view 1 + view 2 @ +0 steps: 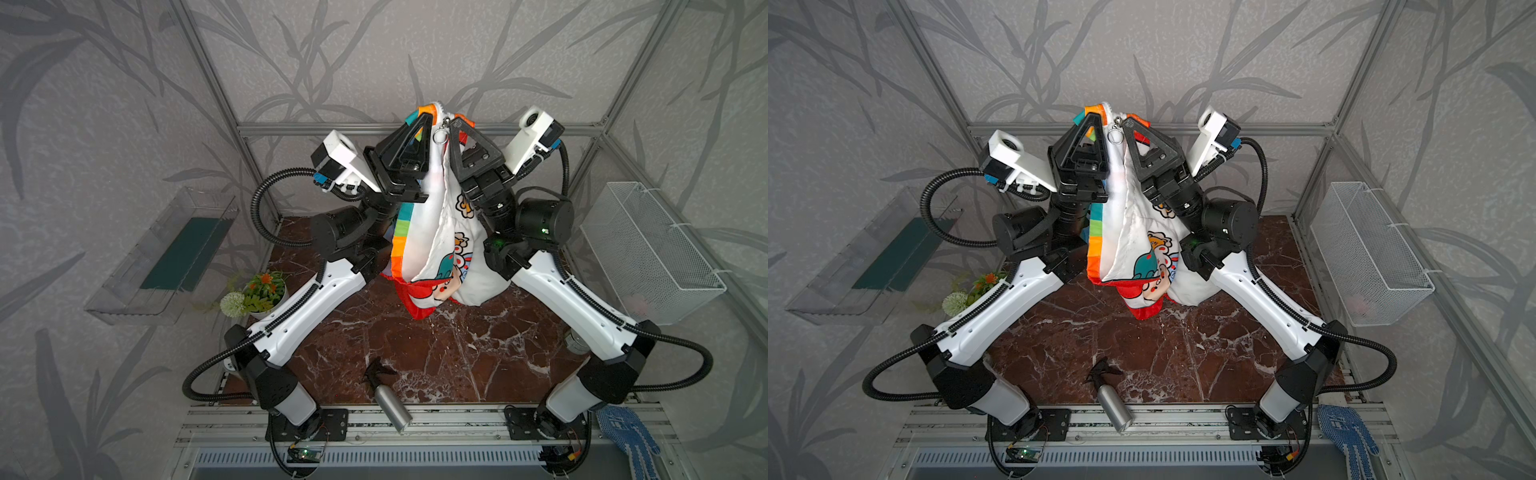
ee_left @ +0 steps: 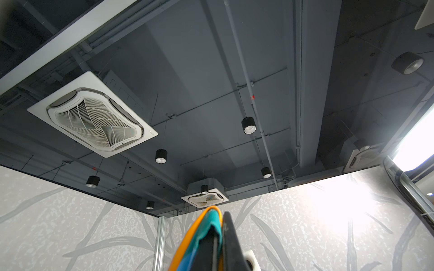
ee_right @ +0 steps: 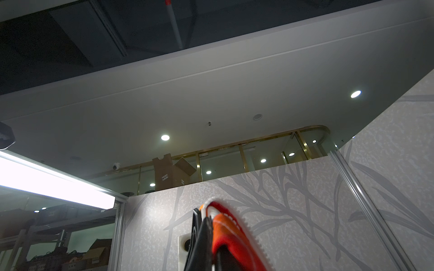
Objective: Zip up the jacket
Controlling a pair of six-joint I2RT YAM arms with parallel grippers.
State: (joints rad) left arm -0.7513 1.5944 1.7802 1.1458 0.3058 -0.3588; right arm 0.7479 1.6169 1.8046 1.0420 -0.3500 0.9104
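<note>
The jacket (image 1: 428,232) hangs in the air between my two raised arms, white with cartoon prints, a rainbow stripe down its left edge and the red hood (image 1: 419,301) lowest, just above the table. My left gripper (image 1: 424,118) is shut on the rainbow top corner. My right gripper (image 1: 457,122) is shut on the orange-red corner beside it. The metal zipper pull with a ring (image 1: 440,135) dangles between the two grippers. In both top views the front hangs parted below it (image 1: 1125,237). In the wrist views teal-orange fabric (image 2: 206,225) and red-orange fabric with zipper teeth (image 3: 225,232) are pinched.
On the brown marble table (image 1: 436,353) a silver spray bottle (image 1: 390,405) lies at the near edge and a flower pot (image 1: 259,293) stands at the left. A clear tray (image 1: 166,253) hangs left, a white wire basket (image 1: 652,253) right, a blue glove (image 1: 631,436) near right.
</note>
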